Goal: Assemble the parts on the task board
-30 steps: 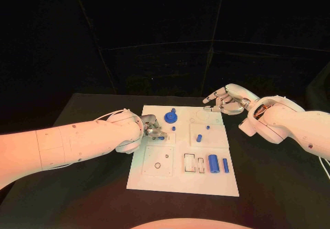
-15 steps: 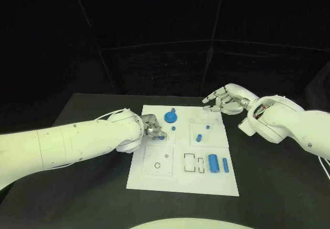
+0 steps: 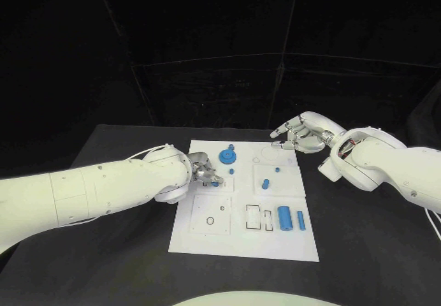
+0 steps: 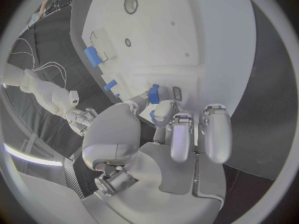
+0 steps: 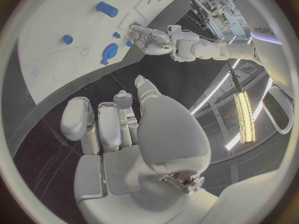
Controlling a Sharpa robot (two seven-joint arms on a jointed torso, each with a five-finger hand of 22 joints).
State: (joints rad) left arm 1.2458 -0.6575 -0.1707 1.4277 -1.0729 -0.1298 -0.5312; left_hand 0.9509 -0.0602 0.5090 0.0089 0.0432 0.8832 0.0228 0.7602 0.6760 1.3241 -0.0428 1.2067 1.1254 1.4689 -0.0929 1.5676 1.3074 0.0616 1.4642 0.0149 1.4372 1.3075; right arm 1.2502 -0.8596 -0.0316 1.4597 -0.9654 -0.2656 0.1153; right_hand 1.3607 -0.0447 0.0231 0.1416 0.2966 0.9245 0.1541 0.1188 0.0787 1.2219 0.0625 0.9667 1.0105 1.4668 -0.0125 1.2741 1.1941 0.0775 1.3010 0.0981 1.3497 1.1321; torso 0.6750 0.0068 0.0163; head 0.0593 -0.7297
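pinching a small blue part (image 3: 214,184) on the task board (image 3: 241,245), near its left edge, the left hand (image 3: 204,173) looks mid-seating; next it likely needs pressing home. right hand (image 3: 296,137) hovers beside the board's far right corner, fingers loosely apart, holding nothing. about seven blue parts show on one board.

The head cam looks down from above onto the task board (image 3: 246,210) and both arms. The left wrist cam sits right behind the left hand (image 4: 168,129), facing the board up close. The right wrist cam sits behind the right hand (image 5: 115,119), further off; all three share the board.
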